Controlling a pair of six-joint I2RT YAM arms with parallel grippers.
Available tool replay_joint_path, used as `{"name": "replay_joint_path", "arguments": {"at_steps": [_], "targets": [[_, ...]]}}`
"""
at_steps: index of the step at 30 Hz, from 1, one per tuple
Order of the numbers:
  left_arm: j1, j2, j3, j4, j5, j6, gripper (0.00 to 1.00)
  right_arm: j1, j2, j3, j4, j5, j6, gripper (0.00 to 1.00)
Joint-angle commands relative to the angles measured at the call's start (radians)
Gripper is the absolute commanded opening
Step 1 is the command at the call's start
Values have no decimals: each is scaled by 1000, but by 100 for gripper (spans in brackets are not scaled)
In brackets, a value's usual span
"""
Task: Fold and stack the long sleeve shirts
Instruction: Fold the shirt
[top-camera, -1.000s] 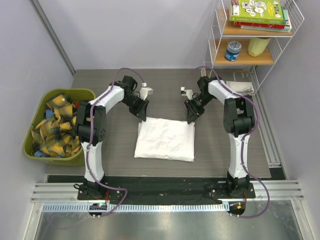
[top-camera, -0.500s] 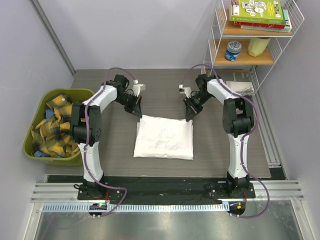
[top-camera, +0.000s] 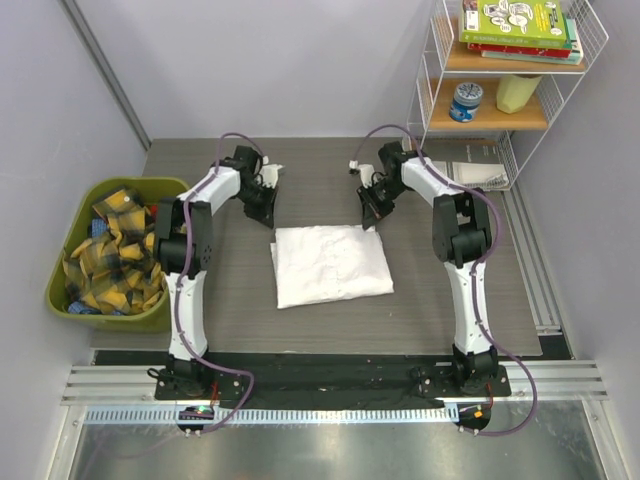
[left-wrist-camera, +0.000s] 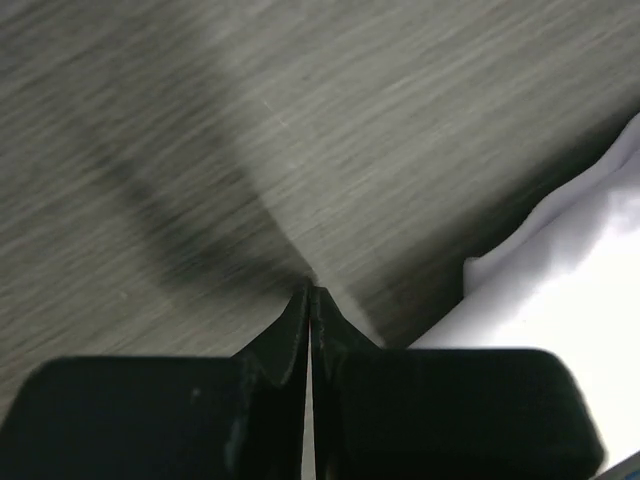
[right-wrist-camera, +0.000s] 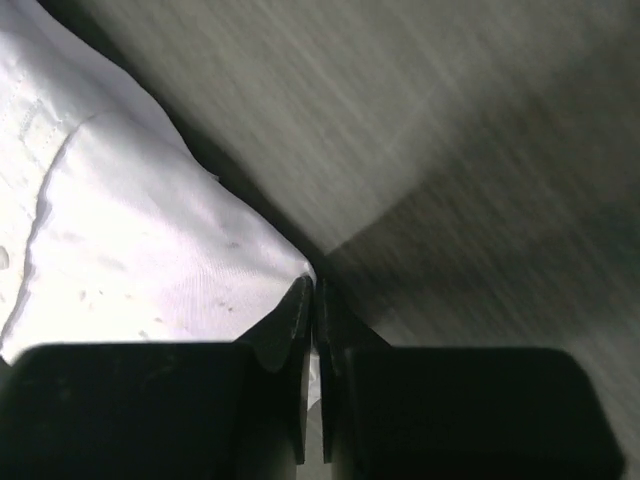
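Shirt folded at mid-bench; both grippers clenched off its far corners.
One white shirt is seen lying as a flat, slightly skewed rectangle at the centre of the bench, so the fold is judged done or nearly done. No second shirt is seen on the bench, so stacking is taken as still left. The left gripper is clenched with nothing in it, over bare bench just off the shirt's 11 o'clock corner; in its wrist view the cloth lies at 3 to 4 o'clock, apart from the tip. The right gripper is also clenched, its tip at the shirt's 1 o'clock corner, with the cloth edge touching it at 9 o'clock. Whether any cloth is pinched there cannot be told.
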Motion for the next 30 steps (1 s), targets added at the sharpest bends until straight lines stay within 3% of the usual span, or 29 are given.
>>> {"name": "replay_joint_path", "arguments": {"at_steps": [1, 4, 5, 7, 8, 9, 14, 17, 18, 21, 30], "targets": [[12, 9, 100, -5, -49, -41, 3, 4, 12, 114, 85, 100, 50, 18], [40, -60, 114, 11, 13, -55, 26, 1, -58, 159, 56, 74, 91, 43], [50, -106, 95, 31, 72, -78, 40, 0, -93, 160, 50, 59, 103, 57], [52, -266, -3, 106, 137, -70, 50, 0, -211, 133, 33, -5, 125, 69], [49, -317, -42, 134, 166, -78, 62, 0, -254, 110, 35, -24, 129, 76], [49, -363, -125, 154, 163, -122, 67, 0, -290, 84, 35, -33, 131, 77], [49, -502, -299, 110, 136, -291, 64, 0, -464, -120, 10, -46, 96, 79], [49, -520, -428, 155, 172, -362, 60, -2, -517, -257, 16, -49, 84, 75], [49, -523, -492, 183, 253, -368, 59, -2, -523, -287, 28, -47, 85, 74], [38, -498, -549, 258, 294, -394, 56, -19, -540, -384, 67, -53, 108, 72], [35, -284, -474, 412, 366, -459, 48, -105, -505, -534, 116, -153, 159, 65]]}}
